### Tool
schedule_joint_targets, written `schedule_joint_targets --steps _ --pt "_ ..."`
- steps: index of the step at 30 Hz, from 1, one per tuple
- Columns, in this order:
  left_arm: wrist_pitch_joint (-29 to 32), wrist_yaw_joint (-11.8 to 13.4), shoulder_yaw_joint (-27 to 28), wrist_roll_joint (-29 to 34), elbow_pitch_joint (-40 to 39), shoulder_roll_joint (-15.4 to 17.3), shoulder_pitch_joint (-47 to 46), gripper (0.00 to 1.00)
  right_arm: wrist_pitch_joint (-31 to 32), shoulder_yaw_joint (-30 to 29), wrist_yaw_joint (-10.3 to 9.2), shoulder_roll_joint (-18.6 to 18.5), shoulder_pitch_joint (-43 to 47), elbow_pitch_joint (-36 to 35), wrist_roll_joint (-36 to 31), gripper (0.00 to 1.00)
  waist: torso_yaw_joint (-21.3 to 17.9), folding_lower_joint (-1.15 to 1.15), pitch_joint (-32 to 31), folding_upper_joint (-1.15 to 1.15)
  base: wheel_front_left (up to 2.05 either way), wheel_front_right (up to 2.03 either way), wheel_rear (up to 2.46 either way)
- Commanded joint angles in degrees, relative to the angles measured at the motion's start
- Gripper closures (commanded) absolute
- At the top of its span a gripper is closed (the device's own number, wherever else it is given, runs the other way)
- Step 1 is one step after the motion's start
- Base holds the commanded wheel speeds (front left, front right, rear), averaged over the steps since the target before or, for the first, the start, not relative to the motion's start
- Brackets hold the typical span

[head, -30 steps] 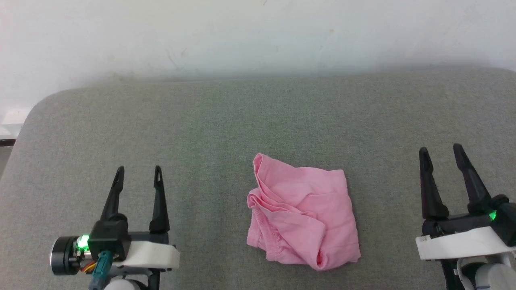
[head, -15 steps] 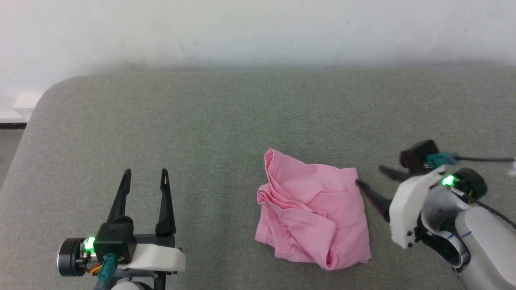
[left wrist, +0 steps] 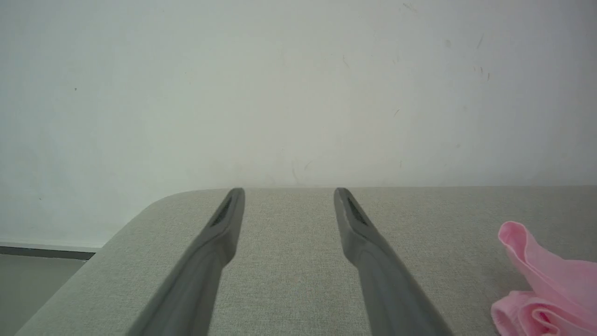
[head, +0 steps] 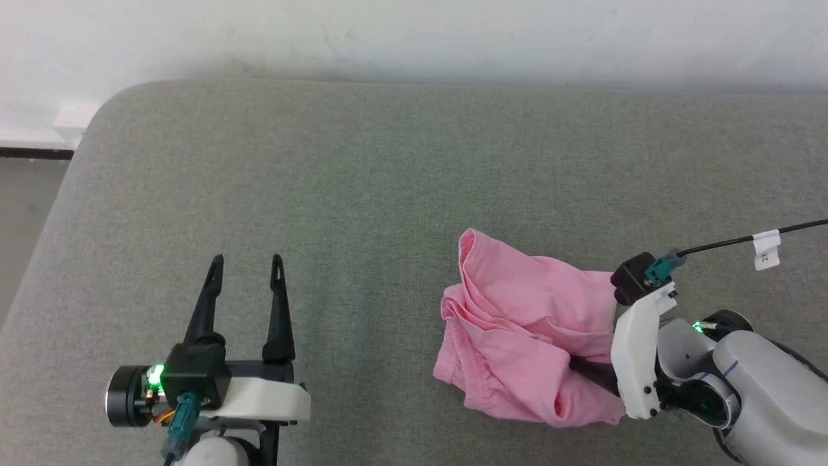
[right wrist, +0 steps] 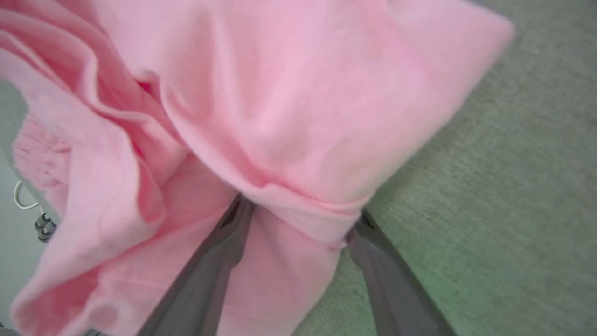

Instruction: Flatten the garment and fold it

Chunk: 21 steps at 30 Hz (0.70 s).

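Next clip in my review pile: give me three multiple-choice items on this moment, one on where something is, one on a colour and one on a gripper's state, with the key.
1. Where does the garment lie relative to the left gripper?
A. to its right, apart from it
B. between its fingers
C. to its left

2. What colour is the garment?
A. white
B. pink
C. blue

3. How do the fingers of the right gripper stand?
A. pressed shut above the cloth
B. shut, resting on bare surface
C. apart, tips at a fold of the garment

Key:
1 A: in the head view, bare grey padded surface separates them.
2 B: it is pink in every view.
3 C: the right wrist view shows both fingers spread, with the fold across their tips.
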Motion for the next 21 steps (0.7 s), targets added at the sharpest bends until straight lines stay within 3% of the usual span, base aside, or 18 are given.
schedule_joint_targets --steps 1,2,3,4,9,13,21 --pt "-0.27 -0.38 0.23 0.46 0.09 -0.12 -1.11 0.00 -0.04 2.34 -0.05 0.86 1.44 1.86 0.83 0.00 0.41 0.00 0.59 0.01 0.00 0.00 0.00" --pt "-0.27 -0.33 0.30 0.51 0.08 -0.15 -1.14 0.00 -0.45 3.28 -0.05 0.80 1.51 2.16 1.26 0.00 0.35 0.00 0.64 0.01 0.00 0.00 0.00" --pt "-0.27 -0.26 0.44 0.53 0.09 -0.17 -1.12 0.00 -1.33 4.15 -0.05 0.61 1.31 2.12 1.41 0.71 0.15 0.00 0.66 0.01 0.00 0.00 0.00" --pt "-0.27 -0.23 0.59 0.56 0.09 -0.17 -1.07 0.00 -2.49 4.90 -0.05 0.32 0.99 1.96 1.46 1.00 -0.18 0.00 0.63 0.01 0.00 0.00 0.00" --pt "-0.27 -0.03 1.84 0.69 -0.32 0.32 -0.07 0.00 -8.61 8.02 -0.05 -1.56 -2.72 -1.19 1.17 1.00 -4.17 0.00 0.44 0.01 0.00 0.00 0.00" --pt "-0.27 0.68 3.92 0.61 -1.67 1.05 0.98 0.00 -11.95 10.81 -0.05 -3.33 -7.27 -5.64 -0.37 1.00 -9.74 0.00 1.37 0.01 0.00 0.00 0.00" --pt "-0.27 1.63 7.05 1.44 -5.89 3.16 0.31 0.00 -13.32 12.87 -0.05 -10.45 -15.33 -10.25 -3.06 1.00 -21.08 0.00 7.83 0.01 0.00 0.00 0.00"
